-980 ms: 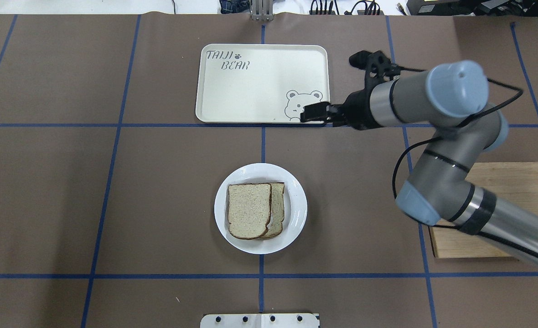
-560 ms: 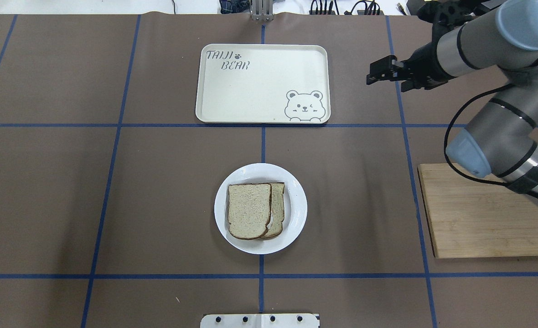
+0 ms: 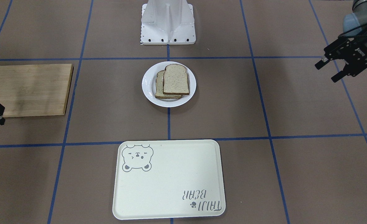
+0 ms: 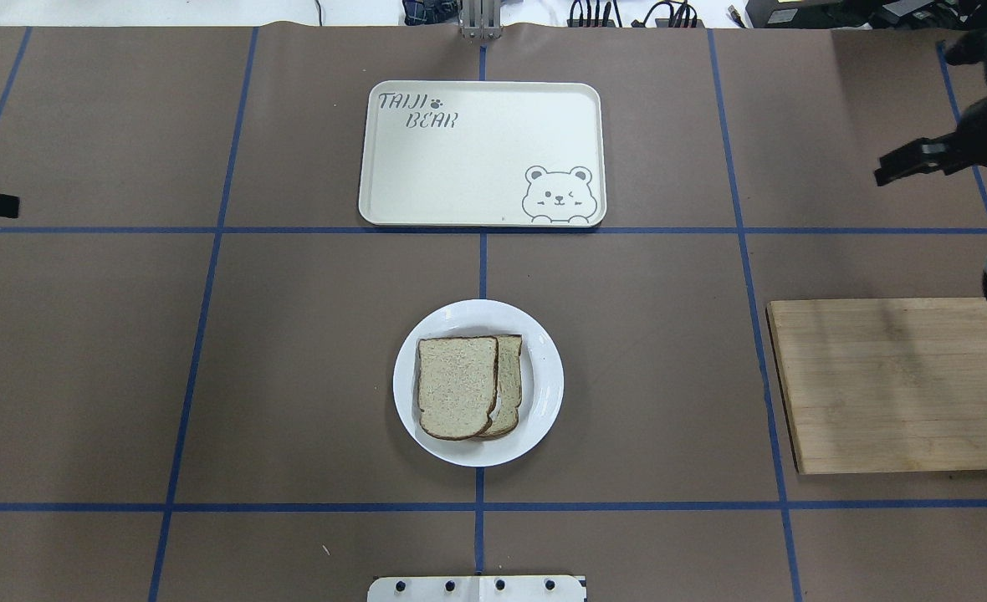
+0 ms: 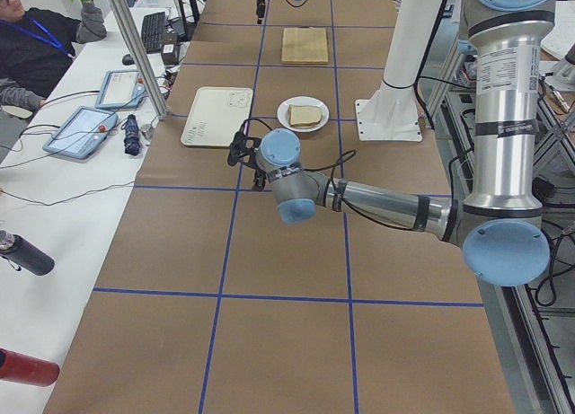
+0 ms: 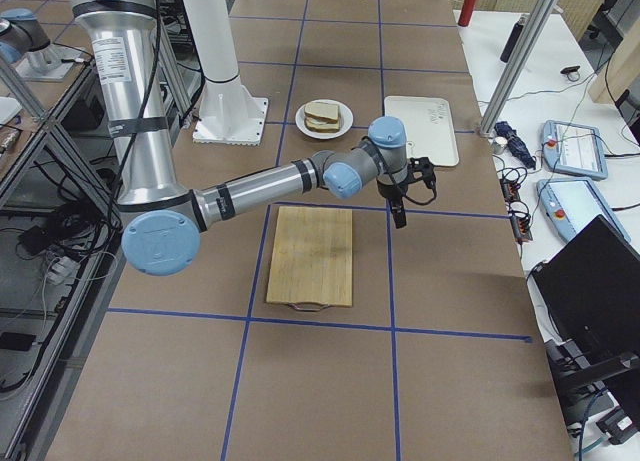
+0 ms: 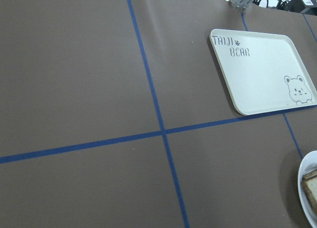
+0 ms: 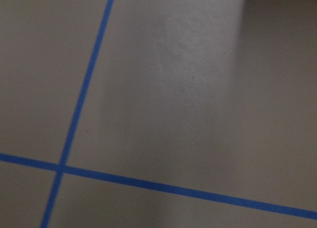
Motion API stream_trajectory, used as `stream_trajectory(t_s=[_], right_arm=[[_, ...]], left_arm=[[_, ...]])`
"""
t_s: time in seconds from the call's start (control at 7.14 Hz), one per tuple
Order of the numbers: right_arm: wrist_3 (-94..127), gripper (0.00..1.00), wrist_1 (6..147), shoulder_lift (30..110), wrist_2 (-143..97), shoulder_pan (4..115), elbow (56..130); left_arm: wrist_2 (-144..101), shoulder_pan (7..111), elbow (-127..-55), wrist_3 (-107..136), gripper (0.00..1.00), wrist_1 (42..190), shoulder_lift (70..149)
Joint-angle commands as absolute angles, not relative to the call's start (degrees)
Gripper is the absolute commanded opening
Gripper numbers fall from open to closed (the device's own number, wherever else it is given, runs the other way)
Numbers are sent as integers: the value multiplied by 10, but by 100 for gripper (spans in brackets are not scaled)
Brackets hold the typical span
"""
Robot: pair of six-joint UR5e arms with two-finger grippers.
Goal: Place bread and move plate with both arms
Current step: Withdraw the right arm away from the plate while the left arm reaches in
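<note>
Bread flat on the plate, on top of a second slice mostly hidden beneath; no contact with either gripper. Left gripper: fingers spread apart, nothing between them, hanging above bare table well out on the left side. Right gripper: nothing seen in it, fingers spread apart; hanging at the far right, past the far edge of the wooden board. Plate at table centre, well apart from both grippers. Cream bear tray bare, further from the robot base on the same centre line.

Judging by that layout: bread placing apparently done, plate move not yet begun. Next, probably: bring the left gripper in toward the plate while the right one withdraws, pinch the shallow rim without nudging the slices, then lift level, likely toward the tray.
</note>
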State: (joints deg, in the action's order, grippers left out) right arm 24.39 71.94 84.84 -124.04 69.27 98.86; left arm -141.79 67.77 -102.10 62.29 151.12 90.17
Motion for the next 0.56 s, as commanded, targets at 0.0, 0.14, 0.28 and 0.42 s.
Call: stream_trajectory(t_s=[0.0,0.14,0.28,0.42], right_arm=[[82,100,722,946,-1275,779,979],[32,100,724,977,-1292,824,975],[14,100,746,991,-1324,856,978],[-15,100,794,992,-1331,863,990]], left_arm=[[-1313,560,-1022,732,98,1516,966],[-1251,499,-1020,806,98,1527,999],[-1201,445,-1019,826,98,1540,1011],[-1178,419,-1018,838,98,1549,1011]])
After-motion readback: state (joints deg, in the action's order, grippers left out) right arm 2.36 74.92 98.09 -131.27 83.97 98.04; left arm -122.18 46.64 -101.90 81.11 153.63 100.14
